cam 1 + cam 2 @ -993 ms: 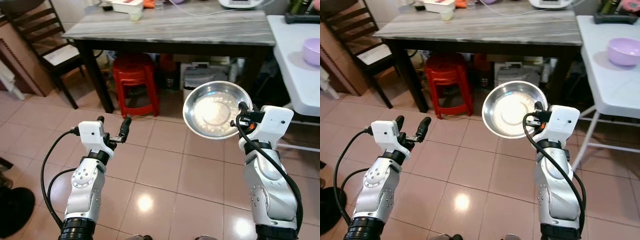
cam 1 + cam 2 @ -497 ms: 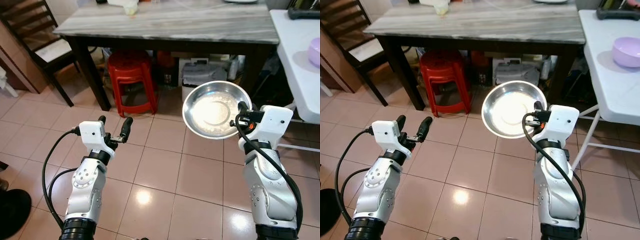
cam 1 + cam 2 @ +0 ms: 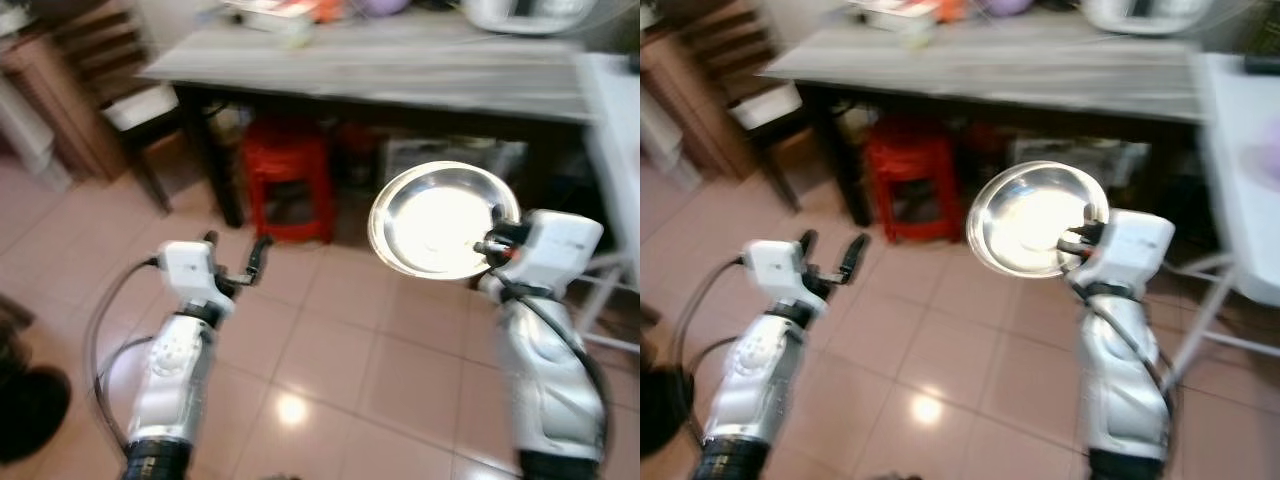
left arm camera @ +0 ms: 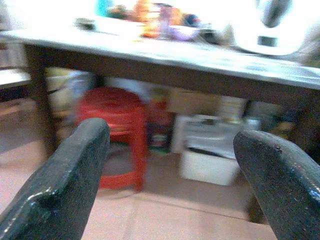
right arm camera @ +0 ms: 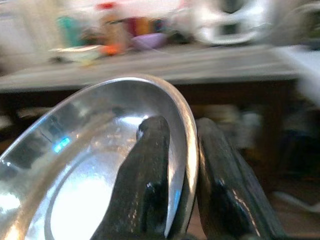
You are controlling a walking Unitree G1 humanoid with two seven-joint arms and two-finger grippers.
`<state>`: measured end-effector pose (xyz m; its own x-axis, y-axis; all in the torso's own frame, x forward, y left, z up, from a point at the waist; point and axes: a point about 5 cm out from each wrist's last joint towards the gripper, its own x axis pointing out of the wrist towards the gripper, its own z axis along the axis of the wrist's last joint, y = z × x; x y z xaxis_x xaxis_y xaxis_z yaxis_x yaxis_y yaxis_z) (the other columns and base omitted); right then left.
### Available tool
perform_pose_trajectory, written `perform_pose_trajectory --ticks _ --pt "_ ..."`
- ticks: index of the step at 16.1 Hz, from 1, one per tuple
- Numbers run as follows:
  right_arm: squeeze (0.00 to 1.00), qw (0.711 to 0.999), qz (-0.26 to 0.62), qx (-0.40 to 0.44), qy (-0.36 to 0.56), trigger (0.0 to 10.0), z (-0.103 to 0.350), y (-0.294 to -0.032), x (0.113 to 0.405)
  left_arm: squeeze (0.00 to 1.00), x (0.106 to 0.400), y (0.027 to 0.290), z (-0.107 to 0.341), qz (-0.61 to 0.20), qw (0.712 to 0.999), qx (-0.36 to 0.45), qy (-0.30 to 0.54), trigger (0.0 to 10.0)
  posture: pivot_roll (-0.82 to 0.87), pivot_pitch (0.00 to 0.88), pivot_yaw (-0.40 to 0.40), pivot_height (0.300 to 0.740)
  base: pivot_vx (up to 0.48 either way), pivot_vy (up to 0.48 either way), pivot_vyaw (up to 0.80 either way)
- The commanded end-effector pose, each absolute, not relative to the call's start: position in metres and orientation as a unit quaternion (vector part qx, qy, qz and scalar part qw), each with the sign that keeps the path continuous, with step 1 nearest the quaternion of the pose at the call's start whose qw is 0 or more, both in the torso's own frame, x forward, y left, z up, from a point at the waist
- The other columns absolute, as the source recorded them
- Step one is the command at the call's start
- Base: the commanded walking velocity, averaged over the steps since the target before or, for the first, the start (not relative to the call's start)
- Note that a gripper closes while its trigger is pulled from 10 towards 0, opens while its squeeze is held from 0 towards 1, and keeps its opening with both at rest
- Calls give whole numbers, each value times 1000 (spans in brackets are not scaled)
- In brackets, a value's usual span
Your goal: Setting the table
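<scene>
Since the earlier frames the whole view has shifted and blurred, so the robot appears to be walking toward the grey table (image 3: 380,70), while the right gripper (image 3: 492,243) keeps its fingers pinched on the rim of the steel bowl (image 3: 440,222), held tilted over the floor, short of the table. Shiny and shallow, it looks empty. Left gripper (image 3: 235,265) hovers spread apart, holding nothing.

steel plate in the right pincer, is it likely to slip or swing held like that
The steel plate looks thin, stiff and probably light. The right pincer clamps just its rim, one finger inside and one outside, so the polished metal could pivot or slide if jolted. The blurred head views suggest walking.
</scene>
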<state>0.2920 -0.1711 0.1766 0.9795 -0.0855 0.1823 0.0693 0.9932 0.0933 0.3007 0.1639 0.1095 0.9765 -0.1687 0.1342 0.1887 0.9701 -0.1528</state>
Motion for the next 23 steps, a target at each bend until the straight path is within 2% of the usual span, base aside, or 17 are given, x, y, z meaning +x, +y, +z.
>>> perform_pose_trajectory --ticks 1,7,10,13,20,23 --pt "0 993 -50 42 -102 10000 180 -178 290 0 302 161 115 -99 989 -83 -71 10000 -121 129 96 740 311 0 463" --pt "0 992 -64 53 -100 10000 179 -182 289 0 302 160 116 -102 989 -83 -72 10000 -123 131 97 740 322 0 138" --pt "0 992 -65 53 -99 10000 179 -182 289 0 302 158 116 -103 989 -84 -71 10000 -124 134 96 740 423 0 -562" --pt "0 991 -65 55 -99 10000 179 -182 290 0 302 157 116 -104 988 -86 -71 10000 -124 134 96 740 480 0 0" --pt "0 992 -64 53 -98 10000 179 -183 288 0 294 168 110 -90 991 -75 -64 10000 -121 133 92 740 480 0 -723" --pt "0 992 -56 45 -102 10000 181 -181 289 0 292 166 110 -90 991 -79 -63 10000 -120 131 90 740 480 0 0"
